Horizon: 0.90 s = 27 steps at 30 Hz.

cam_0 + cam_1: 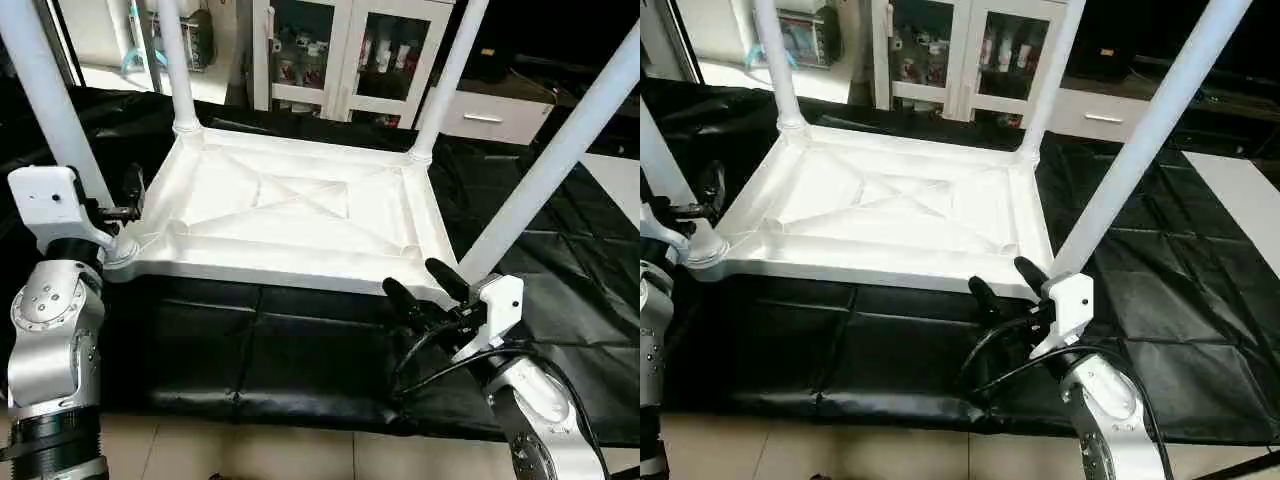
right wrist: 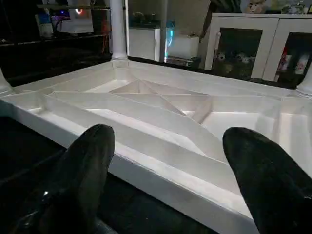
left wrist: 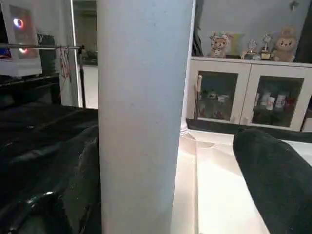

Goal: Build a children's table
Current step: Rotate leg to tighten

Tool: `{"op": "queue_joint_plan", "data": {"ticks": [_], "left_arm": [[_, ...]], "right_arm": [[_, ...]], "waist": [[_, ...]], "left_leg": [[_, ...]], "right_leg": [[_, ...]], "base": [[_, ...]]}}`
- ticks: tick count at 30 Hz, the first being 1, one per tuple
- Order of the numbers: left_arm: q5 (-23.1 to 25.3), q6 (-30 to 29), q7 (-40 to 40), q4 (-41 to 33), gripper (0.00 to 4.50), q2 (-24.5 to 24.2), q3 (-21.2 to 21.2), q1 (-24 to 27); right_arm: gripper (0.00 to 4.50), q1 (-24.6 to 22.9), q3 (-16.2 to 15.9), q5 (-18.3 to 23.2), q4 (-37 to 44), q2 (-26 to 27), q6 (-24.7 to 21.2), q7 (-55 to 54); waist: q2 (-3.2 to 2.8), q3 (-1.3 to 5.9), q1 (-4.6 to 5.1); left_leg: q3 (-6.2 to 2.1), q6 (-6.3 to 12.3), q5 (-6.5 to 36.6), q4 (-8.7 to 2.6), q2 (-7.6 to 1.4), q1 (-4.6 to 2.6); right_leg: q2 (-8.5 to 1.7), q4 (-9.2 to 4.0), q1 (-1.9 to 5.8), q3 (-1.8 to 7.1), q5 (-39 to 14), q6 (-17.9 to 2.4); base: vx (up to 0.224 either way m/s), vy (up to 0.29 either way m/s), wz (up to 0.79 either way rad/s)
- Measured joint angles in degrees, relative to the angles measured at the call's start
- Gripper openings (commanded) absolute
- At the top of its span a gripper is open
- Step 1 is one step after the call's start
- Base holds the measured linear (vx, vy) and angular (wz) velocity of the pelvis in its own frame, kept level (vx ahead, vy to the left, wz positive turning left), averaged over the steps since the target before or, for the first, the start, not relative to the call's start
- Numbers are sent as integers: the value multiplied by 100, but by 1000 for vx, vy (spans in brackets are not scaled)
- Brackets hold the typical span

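The white plastic rectangular table top (image 1: 300,215) lies upside down on a black quilted sheet (image 1: 250,360), its X-ribbed underside facing up. All four long white tapered tube legs stand in its round corner sockets and splay outward as they rise: the far left leg (image 1: 176,65), the far right leg (image 1: 450,75), the near left leg (image 1: 50,100) and the near right leg (image 1: 560,150).

The left gripper (image 1: 128,205) is at the near left corner of the top, low on the near left leg just above its socket (image 1: 122,250). In the left wrist view that leg (image 3: 144,117) stands as a broad column between the two black fingers (image 3: 278,180), one on each side of it; the fingers are spread about the leg's width around it, and I cannot tell whether they actually press on it.

The right gripper (image 1: 425,285) sits at the near right corner, just in front of the top's near edge and beside the foot of the near right leg. Its two black fingers (image 2: 87,170) are spread wide with nothing between them, pointing over the near rim (image 2: 161,175) toward the ribbed underside. A black cable (image 1: 440,365) loops from this gripper down its silver forearm (image 1: 545,420).

Beyond the sheet stand a white cabinet with glass doors (image 1: 345,55) and a white drawer unit (image 1: 495,115); soft toys (image 3: 219,44) sit on the cabinet's top.
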<state>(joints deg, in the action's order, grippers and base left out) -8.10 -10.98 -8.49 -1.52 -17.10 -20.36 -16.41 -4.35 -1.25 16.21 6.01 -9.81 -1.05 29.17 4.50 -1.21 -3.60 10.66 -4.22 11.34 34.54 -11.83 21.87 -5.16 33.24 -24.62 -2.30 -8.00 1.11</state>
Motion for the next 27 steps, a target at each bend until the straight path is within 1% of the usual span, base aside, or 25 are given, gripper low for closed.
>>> {"op": "queue_joint_plan", "data": {"ticks": [4,6,8,15,20,25,27], "left_arm": [[-111,-197,2,-109,443,25,5,0],[-151,-354,27,-168,443,65,3,-2],[-184,-462,53,-180,443,70,-5,-4],[-288,-787,76,-152,443,16,-26,-5],[-106,-792,318,132,443,-60,-22,-13],[-170,-839,357,220,443,-105,-118,-169],[-181,-839,350,243,417,-163,-119,-236]], "right_arm": [[384,0,0,0,-1,11,0,-4],[384,1,-8,-1,-5,14,0,-4],[384,2,-36,-1,-7,14,0,-2],[384,27,-39,-8,-65,13,0,7],[384,65,-40,-10,-66,10,1,5],[384,68,-40,-10,-149,9,2,8],[384,70,-41,-10,-179,9,2,11]], "waist": [[-6,-4,-10],[-15,-10,-14],[-20,-14,-12],[-19,-14,-5],[-17,-19,30],[1,-29,27],[-3,-31,27]], "left_leg": [[-5,0,0,0,2,-14],[-9,0,0,-1,3,-48],[-10,-1,1,-1,5,-69],[-22,-1,1,-2,9,-67],[-28,-1,1,-2,9,-66],[-31,-1,1,-4,8,-60],[-31,-1,1,-4,9,-58]], "right_leg": [[0,-2,22,-1,-11,19],[-1,-7,59,-1,-19,31],[-2,-8,80,0,-25,39],[-1,-9,82,-3,-25,39],[2,-9,80,-6,-25,39],[3,-10,76,-8,-25,39],[3,-12,74,-6,-26,40]], "base": [[0,0,0],[0,0,0],[0,0,0],[0,0,0],[0,0,0],[0,0,0],[0,0,0]]}}
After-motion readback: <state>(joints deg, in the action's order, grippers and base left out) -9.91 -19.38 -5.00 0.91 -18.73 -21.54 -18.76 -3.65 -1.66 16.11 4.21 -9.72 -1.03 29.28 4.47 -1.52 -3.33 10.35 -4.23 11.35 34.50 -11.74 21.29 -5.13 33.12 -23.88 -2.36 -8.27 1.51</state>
